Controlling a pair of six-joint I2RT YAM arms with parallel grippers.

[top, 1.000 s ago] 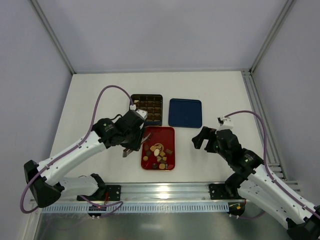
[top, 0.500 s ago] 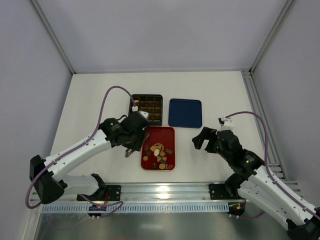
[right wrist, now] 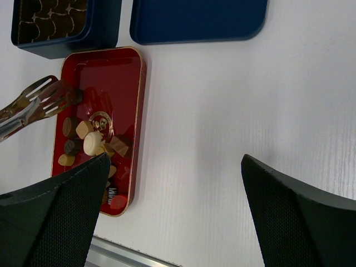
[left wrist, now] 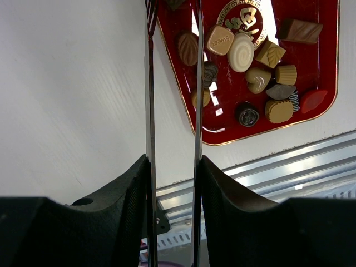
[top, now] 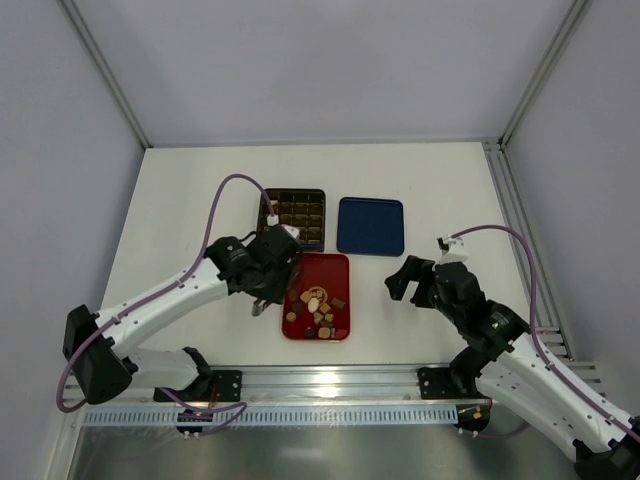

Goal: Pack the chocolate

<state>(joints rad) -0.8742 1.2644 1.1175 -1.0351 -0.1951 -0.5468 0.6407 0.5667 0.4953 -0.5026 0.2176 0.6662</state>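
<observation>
Left arm [top: 160, 305] swings right: shoulder link, elbow, purple cable [top: 222, 190] loop all shift right. Left gripper [top: 265, 288] and its tongs [top: 258, 306] edge right, closer to left rim of red tray [top: 335, 265]. Right gripper [top: 405, 280] stays still.

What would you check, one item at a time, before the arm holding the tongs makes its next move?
1. Grip on the tool: ok. The left hand is shut on the tongs.
2. Piece held: not yet. A dark chocolate lies by the open tong tips, in the red tray.
3. Free cell in the gridded box: cannot tell; the cells are too small to read.
4. Route clear: ok. The right hand is open, empty and off to the right of the red tray.
5. Work remaining: ok. Several loose chocolates lie in the red tray.
</observation>
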